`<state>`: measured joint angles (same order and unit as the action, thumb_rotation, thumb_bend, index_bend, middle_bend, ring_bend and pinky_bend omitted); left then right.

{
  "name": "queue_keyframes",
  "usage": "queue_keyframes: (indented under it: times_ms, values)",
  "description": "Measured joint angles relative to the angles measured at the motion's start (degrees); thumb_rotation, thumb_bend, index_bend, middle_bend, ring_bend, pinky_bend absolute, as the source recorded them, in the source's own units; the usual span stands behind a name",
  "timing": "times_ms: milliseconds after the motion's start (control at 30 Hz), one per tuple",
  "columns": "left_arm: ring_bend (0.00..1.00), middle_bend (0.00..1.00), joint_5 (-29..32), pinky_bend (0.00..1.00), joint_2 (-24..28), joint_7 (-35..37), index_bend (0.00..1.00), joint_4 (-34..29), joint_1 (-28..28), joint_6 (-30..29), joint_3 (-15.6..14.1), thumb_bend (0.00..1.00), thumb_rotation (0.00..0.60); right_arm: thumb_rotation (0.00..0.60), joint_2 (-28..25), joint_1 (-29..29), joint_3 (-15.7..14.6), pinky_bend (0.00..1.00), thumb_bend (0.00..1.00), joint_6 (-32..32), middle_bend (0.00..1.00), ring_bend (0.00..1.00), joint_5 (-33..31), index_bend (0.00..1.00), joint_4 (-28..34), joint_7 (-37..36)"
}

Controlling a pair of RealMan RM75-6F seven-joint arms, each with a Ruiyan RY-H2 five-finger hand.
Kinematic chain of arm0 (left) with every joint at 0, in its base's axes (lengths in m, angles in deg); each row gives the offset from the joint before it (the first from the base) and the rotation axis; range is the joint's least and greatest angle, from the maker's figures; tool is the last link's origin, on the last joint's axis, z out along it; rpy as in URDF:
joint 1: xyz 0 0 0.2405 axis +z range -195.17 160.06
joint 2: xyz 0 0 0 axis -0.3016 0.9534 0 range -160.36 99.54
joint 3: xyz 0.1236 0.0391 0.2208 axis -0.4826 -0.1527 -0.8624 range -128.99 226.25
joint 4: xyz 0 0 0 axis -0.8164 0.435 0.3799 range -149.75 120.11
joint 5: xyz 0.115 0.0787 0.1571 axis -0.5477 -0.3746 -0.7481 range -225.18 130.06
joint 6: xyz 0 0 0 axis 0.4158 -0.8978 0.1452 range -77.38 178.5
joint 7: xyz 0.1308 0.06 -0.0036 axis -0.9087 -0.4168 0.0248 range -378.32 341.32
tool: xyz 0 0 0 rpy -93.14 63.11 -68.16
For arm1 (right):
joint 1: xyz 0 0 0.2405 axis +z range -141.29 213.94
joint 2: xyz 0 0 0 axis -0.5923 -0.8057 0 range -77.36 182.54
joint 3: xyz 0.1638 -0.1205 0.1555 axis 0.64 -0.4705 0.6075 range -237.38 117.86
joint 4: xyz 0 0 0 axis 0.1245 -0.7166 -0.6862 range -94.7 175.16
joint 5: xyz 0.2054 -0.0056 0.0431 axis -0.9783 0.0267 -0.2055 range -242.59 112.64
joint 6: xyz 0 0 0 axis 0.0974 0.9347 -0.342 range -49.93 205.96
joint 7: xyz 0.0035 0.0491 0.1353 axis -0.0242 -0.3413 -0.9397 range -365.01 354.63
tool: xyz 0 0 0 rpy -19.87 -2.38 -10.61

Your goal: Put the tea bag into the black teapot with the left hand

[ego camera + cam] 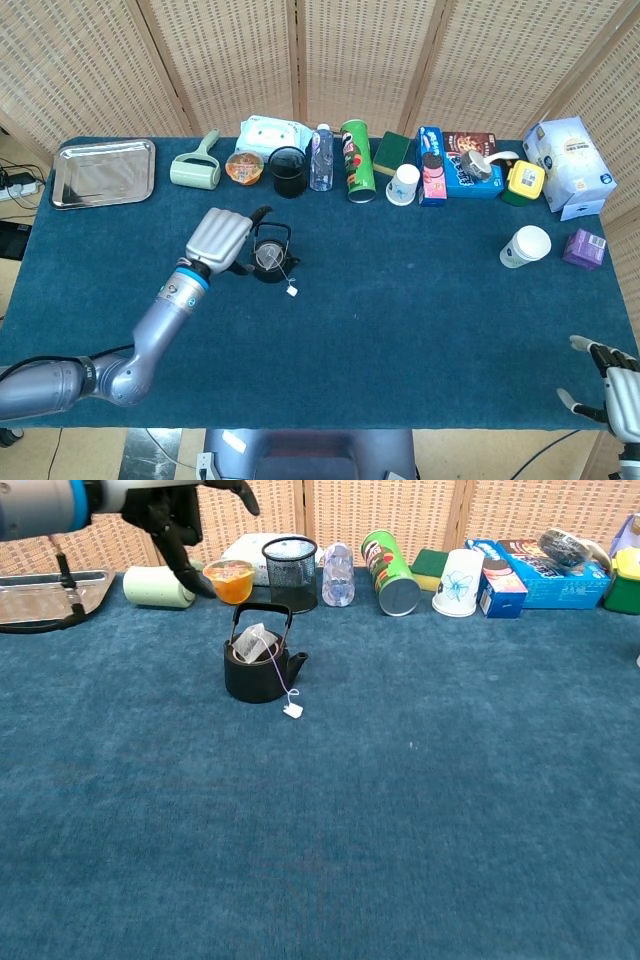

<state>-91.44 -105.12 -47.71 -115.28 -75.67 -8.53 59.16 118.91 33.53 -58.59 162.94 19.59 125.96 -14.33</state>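
In the open mouth of the teapot (pixel 260 669) near table centre, the tea bag (pixel 253 641) rests tilted, its string draped over the rim toward the robot, tag (pixel 292 710) on the cloth. The left hand (pixel 216 240) sits just left of the pot, fingers spread, holding nothing. Insertion appears complete. The right hand (pixel 607 390) lies well apart at the table's near right corner, fingers apart, empty.

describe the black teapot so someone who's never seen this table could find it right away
Start at the row of items along the back edge of the blue table. The black teapot stands alone just in front of the mesh cup. It is squat, with an arched handle and a tea bag inside, string trailing out.
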Motion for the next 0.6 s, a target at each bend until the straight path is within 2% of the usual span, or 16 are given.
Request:
queue_keyframes:
  times_ms: [200,333,500,533,600]
  values:
    - [0.63,0.7,-4.89,0.75,2.89,2.49,0.14,-3.45,4.35,-3.33,-1.61,0.11,0.6,0.6,-0.17,0.66,0.07,0.23,0.24,-0.6,0.31,0.28,0.33,0.22,0.56,0.82]
    - [0.61,0.67,-8.83,0.73,4.77,4.83,0.14,-4.9,7.97,-5.56,-3.25,0.11,0.6,0.6,-0.33,1.13,0.11,0.23,0.24,-1.11,0.31,0.28,0.47,0.22,0.91,1.24]
    - [0.86,0.92,-12.47,0.85,6.67,7.35,0.18,-4.83,10.75,-5.94,-4.87,0.11,0.6,0.6,-0.47,1.74,0.15,0.23,0.24,-1.95,0.31,0.28,0.44,0.22,1.55,2.03]
    - [0.88,0.94,-12.69,0.86,6.94,7.44,0.18,-4.71,10.83,-5.53,-5.0,0.13,0.6,0.6,-0.5,1.81,0.15,0.23,0.24,-2.03,0.31,0.28,0.43,0.22,1.68,2.18]
    - [0.92,0.98,-12.76,0.88,7.4,7.31,0.19,-4.51,10.83,-4.41,-5.17,0.26,0.6,0.6,-0.53,1.9,0.13,0.23,0.24,-2.16,0.31,0.28,0.36,0.22,1.89,2.43]
